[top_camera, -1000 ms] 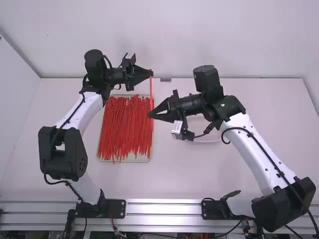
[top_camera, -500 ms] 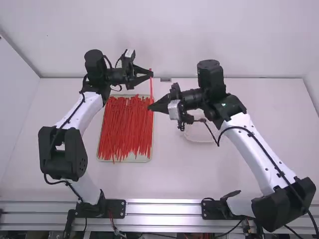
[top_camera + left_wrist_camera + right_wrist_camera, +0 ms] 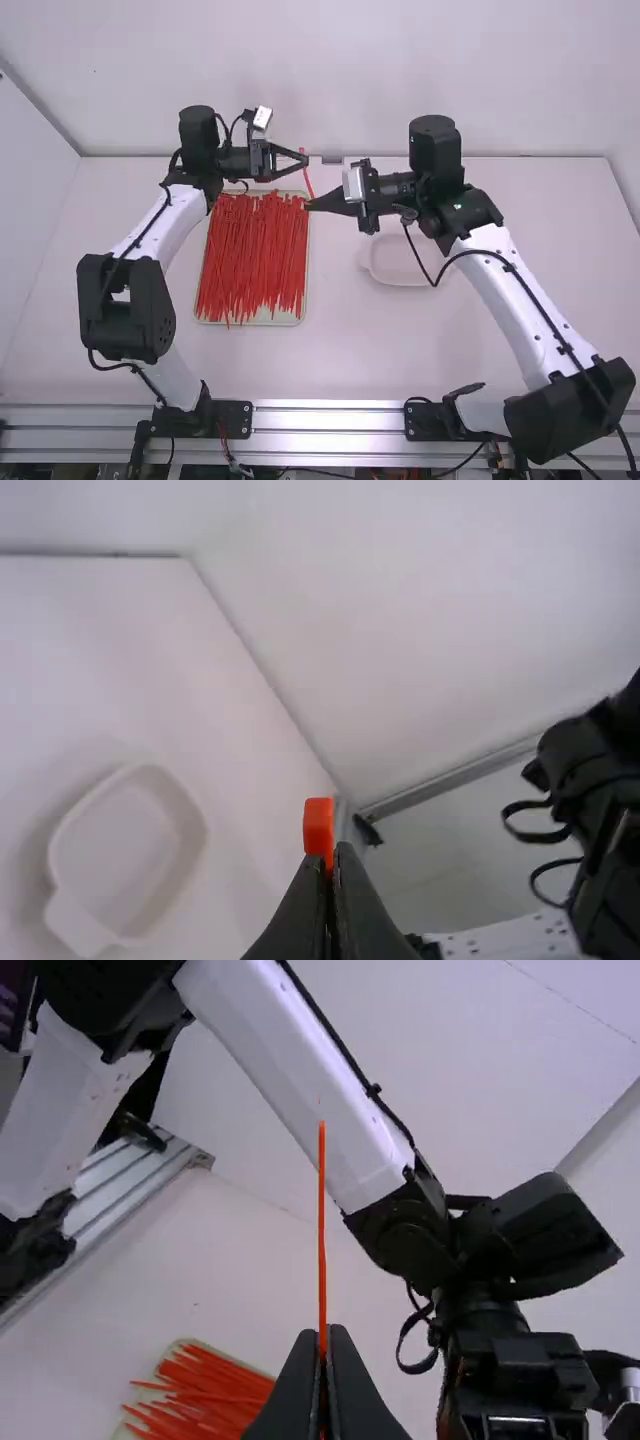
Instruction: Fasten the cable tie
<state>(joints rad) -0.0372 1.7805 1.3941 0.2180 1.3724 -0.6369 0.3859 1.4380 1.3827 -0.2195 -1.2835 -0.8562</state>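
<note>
From above, the left gripper is raised over the far edge of the white table, its fingers clenched on the head end of a single red cable tie. The tie runs nearer and slightly right to the right gripper, which points left and pinches the tie's strap. Just below and to the left of both, a flat beige tray lies on the table and holds a dense pile of red ties laid lengthwise, near to far. A shallow white container sits on the table to the right of the tray, under the right arm's wrist.

In the left wrist view, the left gripper has its two fingers pressed together on the tie's blocky orange-red head, which sticks out past the tips. The white container lies on the table beyond.

In the right wrist view, the right gripper is closed on the thin strap, which rises straight from the fingertips in front of the left arm's white link. Part of the pile of ties shows on the table below.
</note>
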